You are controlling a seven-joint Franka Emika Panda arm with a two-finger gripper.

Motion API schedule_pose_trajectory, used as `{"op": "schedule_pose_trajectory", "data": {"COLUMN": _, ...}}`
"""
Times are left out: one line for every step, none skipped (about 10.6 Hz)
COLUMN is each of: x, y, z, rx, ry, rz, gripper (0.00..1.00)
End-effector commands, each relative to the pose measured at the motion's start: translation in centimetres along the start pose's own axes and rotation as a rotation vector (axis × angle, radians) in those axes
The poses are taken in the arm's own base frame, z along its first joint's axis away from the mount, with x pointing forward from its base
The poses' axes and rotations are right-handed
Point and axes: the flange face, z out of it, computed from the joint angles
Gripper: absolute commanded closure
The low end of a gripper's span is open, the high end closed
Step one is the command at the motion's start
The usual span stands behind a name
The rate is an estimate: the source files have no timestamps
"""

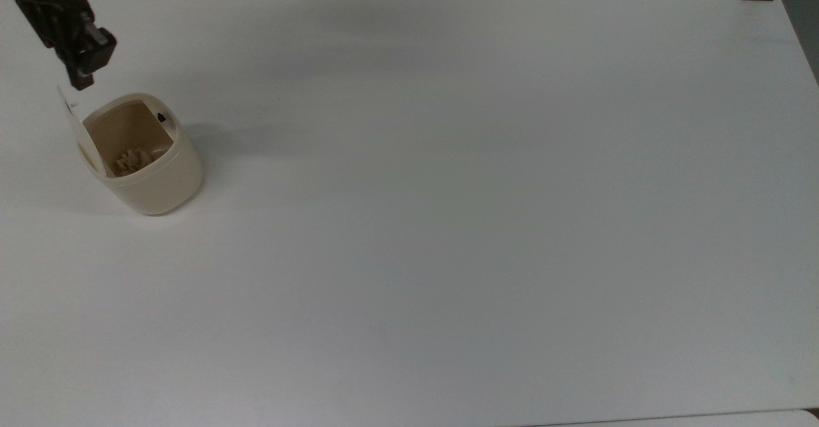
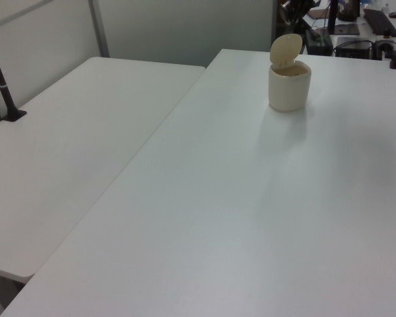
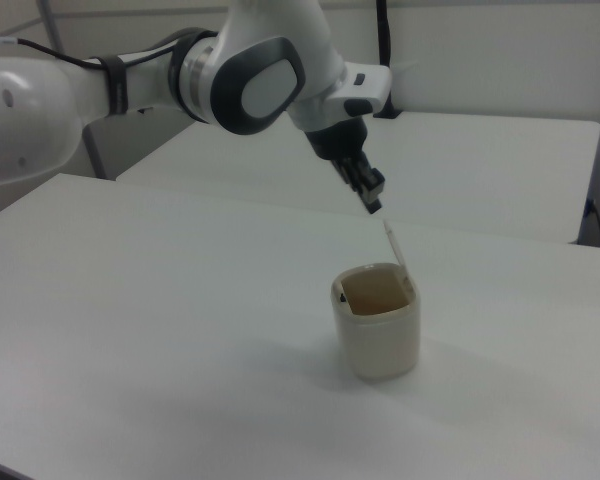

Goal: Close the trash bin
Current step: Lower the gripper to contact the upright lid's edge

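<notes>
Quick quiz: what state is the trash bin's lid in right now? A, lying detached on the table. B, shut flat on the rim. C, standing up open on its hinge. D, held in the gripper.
C: the lid stands raised above the trash bin, whose inside is exposed, and the gripper is just above the lid's top edge.

We note a plain white, flat-topped table (image 1: pixel 448 190). Directly on it stands one item: a small cream-beige plastic trash bin (image 1: pixel 150 171) with rounded sides, upright near the top view's left edge, its hinged flat lid (image 2: pixel 285 48) raised and some crumpled beige matter (image 1: pixel 131 158) inside.
</notes>
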Motion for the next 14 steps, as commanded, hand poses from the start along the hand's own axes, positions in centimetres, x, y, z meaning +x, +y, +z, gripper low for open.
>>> {"op": "schedule_pose_trajectory", "data": {"x": 2.0, "y": 1.5, "z": -0.2, "rx": 0.014, "ry": 0.121, "rz": 0.134, "gripper": 0.95}}
{"op": "schedule_pose_trajectory", "data": {"x": 2.4, "y": 1.8, "z": 0.3, "rx": 0.013, "ry": 0.149, "rz": 0.153, "gripper": 0.95}}
{"op": "schedule_pose_trajectory", "data": {"x": 2.7, "y": 2.5, "z": 0.4, "rx": 0.008, "ry": 0.173, "rz": 0.165, "gripper": 0.95}}
{"op": "schedule_pose_trajectory", "data": {"x": 2.9, "y": 3.1, "z": 1.1, "rx": -0.003, "ry": 0.170, "rz": 0.175, "gripper": 0.95}}
{"op": "schedule_pose_trajectory", "data": {"x": 2.8, "y": 3.0, "z": 2.2, "rx": -0.013, "ry": 0.158, "rz": 0.170, "gripper": 0.95}}
{"op": "schedule_pose_trajectory", "data": {"x": 2.8, "y": 2.9, "z": 3.0, "rx": -0.019, "ry": 0.149, "rz": 0.166, "gripper": 0.95}}
{"op": "schedule_pose_trajectory", "data": {"x": 2.9, "y": 3.6, "z": 3.2, "rx": -0.025, "ry": 0.146, "rz": 0.173, "gripper": 0.95}}
{"op": "schedule_pose_trajectory", "data": {"x": 2.8, "y": 3.7, "z": 3.7, "rx": -0.030, "ry": 0.136, "rz": 0.172, "gripper": 0.95}}
{"op": "schedule_pose_trajectory", "data": {"x": 2.7, "y": 3.6, "z": 4.0, "rx": -0.028, "ry": 0.129, "rz": 0.172, "gripper": 0.95}}
{"op": "schedule_pose_trajectory", "data": {"x": 2.6, "y": 3.2, "z": 4.1, "rx": -0.024, "ry": 0.119, "rz": 0.170, "gripper": 0.95}}
{"op": "schedule_pose_trajectory", "data": {"x": 2.0, "y": 3.0, "z": 4.6, "rx": -0.031, "ry": 0.074, "rz": 0.162, "gripper": 0.95}}
{"op": "schedule_pose_trajectory", "data": {"x": 1.4, "y": 2.5, "z": 5.0, "rx": -0.038, "ry": 0.019, "rz": 0.137, "gripper": 0.95}}
{"op": "schedule_pose_trajectory", "data": {"x": 0.8, "y": 1.9, "z": 5.3, "rx": -0.038, "ry": -0.016, "rz": 0.123, "gripper": 0.95}}
{"op": "schedule_pose_trajectory", "data": {"x": -0.2, "y": 0.9, "z": 6.1, "rx": -0.049, "ry": -0.080, "rz": 0.100, "gripper": 0.95}}
